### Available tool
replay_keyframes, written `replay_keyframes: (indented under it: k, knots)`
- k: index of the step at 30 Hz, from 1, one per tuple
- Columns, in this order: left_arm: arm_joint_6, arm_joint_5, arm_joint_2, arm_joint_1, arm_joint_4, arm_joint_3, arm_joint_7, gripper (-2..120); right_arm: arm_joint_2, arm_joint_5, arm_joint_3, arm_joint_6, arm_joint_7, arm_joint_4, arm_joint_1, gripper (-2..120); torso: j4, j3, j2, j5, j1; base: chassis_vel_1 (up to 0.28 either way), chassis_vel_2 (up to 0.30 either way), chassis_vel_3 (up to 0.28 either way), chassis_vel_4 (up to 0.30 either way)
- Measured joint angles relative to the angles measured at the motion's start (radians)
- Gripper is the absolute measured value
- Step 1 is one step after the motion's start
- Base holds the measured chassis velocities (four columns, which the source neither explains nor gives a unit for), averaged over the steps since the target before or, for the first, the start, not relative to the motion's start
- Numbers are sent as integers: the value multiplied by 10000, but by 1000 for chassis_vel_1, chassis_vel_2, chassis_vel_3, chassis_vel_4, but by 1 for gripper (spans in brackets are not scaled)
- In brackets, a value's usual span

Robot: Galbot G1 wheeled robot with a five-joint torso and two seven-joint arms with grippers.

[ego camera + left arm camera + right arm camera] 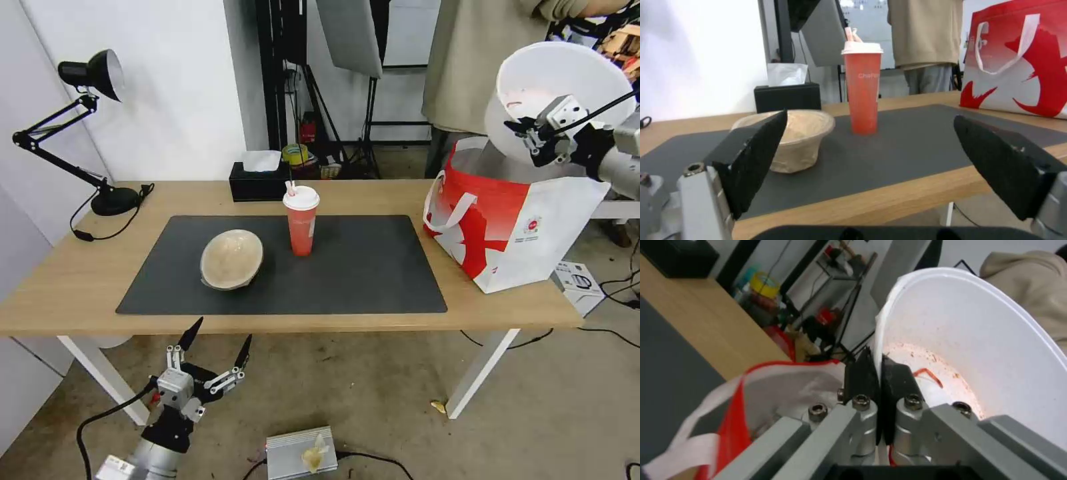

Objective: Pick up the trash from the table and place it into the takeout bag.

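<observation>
My right gripper [517,127] [878,361] is shut on the rim of the white plastic bowl [557,87] [969,340], which is tilted in the air above the open takeout bag [517,227] [764,390]. Red scraps cling to the bowl's inside. The bag stands at the right end of the table [67,280]. On the dark grey mat [360,267] stand the red paper cup [301,220] [862,90] with its white lid and, to its left, the beige bowl [232,259] [795,140]. In front of the table's front edge, above the height of the table top, my left gripper [217,337] [869,153] is held open and holds nothing.
A black tissue box [259,179] [787,96] sits at the table's back edge and a black desk lamp [93,127] at the back left. A small white box [579,283] lies on the floor by the bag, and a silver box [300,453] on the floor in front. A person stands behind the bag.
</observation>
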Motion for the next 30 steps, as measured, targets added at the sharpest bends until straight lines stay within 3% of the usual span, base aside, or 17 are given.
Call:
replay_keyframes:
  k: [30]
  knots:
    - [-18,84,-211,-56,294,51,156,100,1371,-1054,-275,359,-14,-1795,-46,0,0,1,-1,1,0,0,0,0,0]
